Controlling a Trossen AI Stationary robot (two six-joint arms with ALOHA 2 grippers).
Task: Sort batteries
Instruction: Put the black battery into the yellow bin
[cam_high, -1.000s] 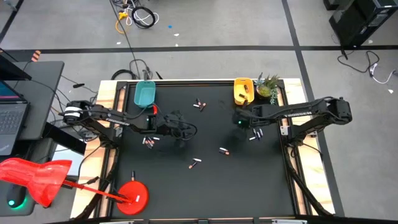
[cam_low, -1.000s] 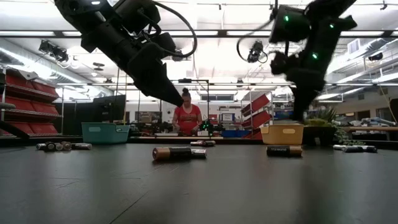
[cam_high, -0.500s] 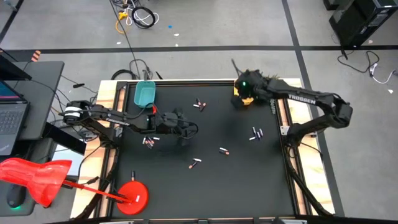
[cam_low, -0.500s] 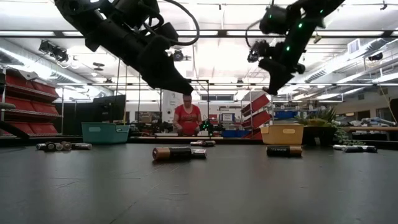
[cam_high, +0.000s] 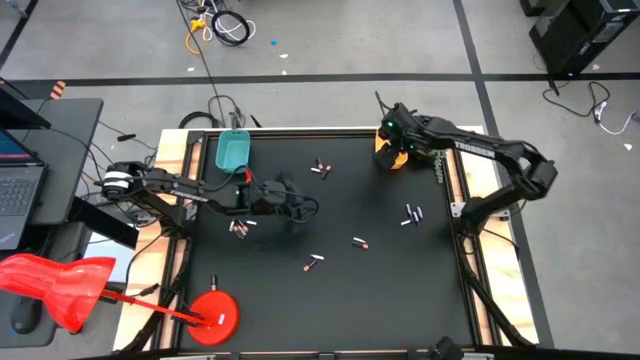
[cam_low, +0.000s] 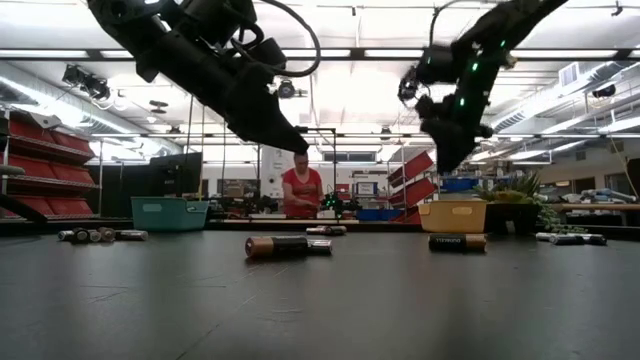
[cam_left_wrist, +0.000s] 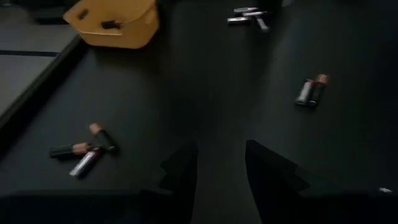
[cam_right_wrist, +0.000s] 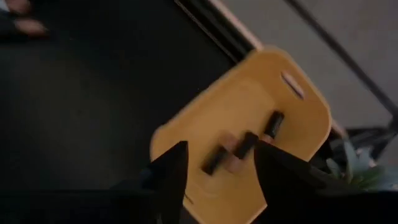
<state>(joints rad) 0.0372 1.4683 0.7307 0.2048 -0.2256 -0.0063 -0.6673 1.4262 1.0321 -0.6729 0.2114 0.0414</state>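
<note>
Your right gripper has just swung from the middle-right of the table to the far right corner, and it now hangs directly over the yellow tray. Its fingers, clenched a second ago, stand apart with nothing between them. Below them 3 dark batteries lie on the tray floor, so you can take it that the one you carried has dropped in; that delivery looks done.

The tray's batteries sit straight under the released claw, close but not touching it.

Your left gripper hovers over the middle-left of the mat, where it was a second ago, fingers partly parted and holding nothing that the wrist view shows. A loose cluster of batteries lies near it on one side, and a pair farther off on the other.

From above you see more strays: a few on the right, a pair near the centre, a pair nearer, and a few towards the far edge. The teal tray sits at the far left. Most of the sorting is still ahead of you.
</note>
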